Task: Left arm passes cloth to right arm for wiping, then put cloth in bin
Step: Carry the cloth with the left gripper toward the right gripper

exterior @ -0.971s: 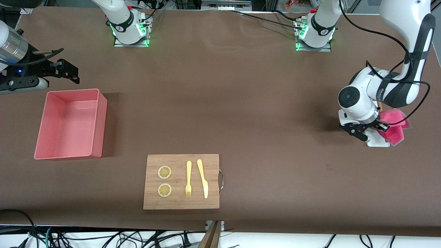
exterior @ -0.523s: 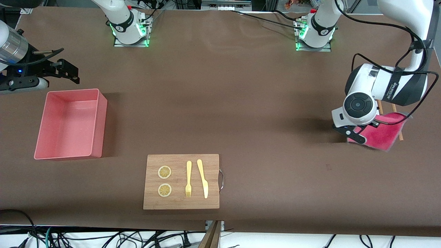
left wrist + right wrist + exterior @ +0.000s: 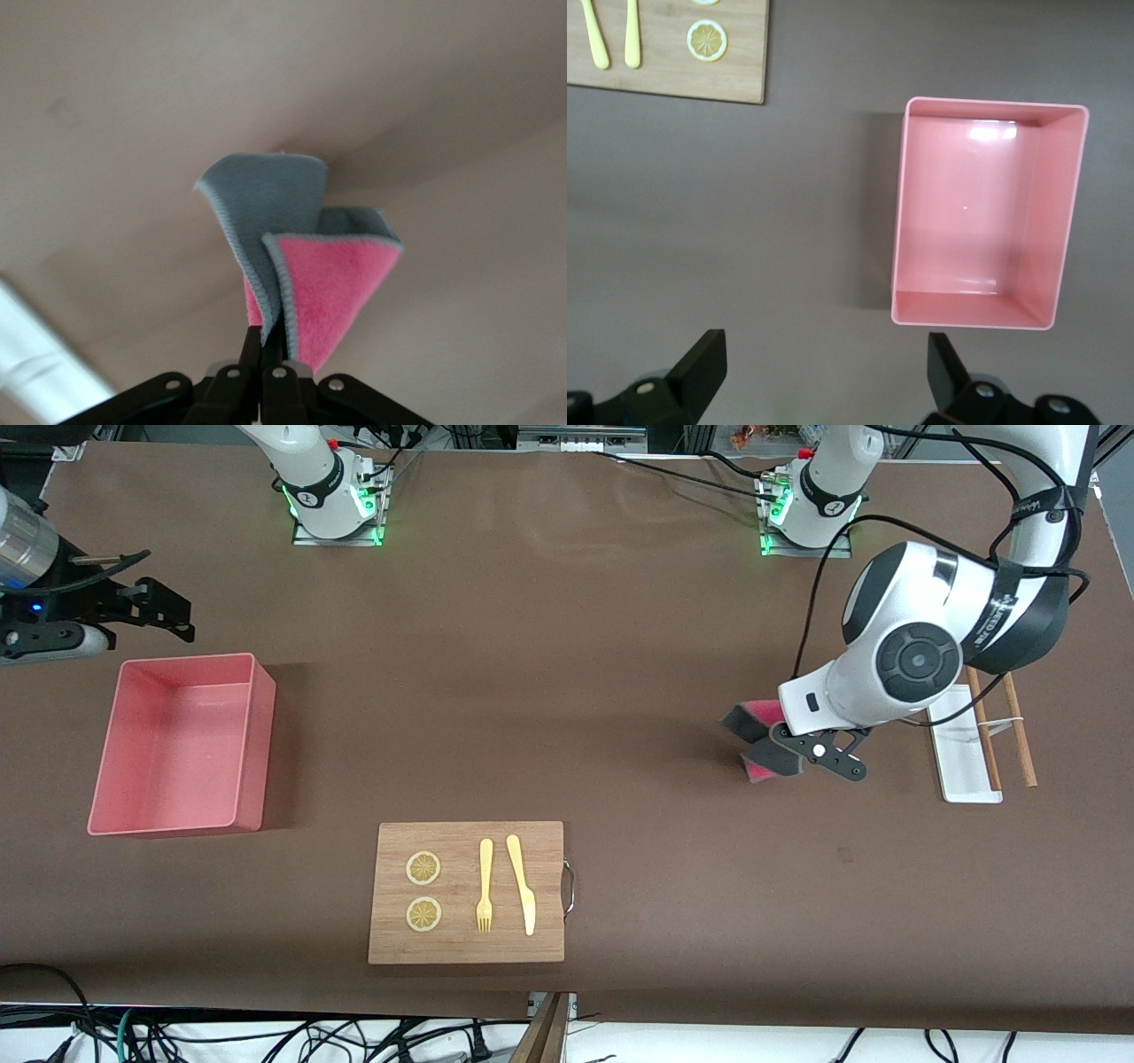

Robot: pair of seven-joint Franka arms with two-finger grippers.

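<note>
My left gripper is shut on the cloth and holds it in the air over bare table, between the white tray and the table's middle. In the left wrist view the cloth hangs folded from the closed fingertips, pink on one face and grey on the other. My right gripper is open and empty over the table beside the bin, at the right arm's end. The right wrist view shows the gripper with its jaws wide apart and the empty salmon-pink bin.
A wooden cutting board lies near the front edge with two lemon slices, a yellow fork and a knife. A flat white tray and chopsticks lie at the left arm's end.
My left gripper has lifted the cloth off the white tray and carried it toward the table's middle. The tray and chopsticks now show. My right gripper has barely shifted.
</note>
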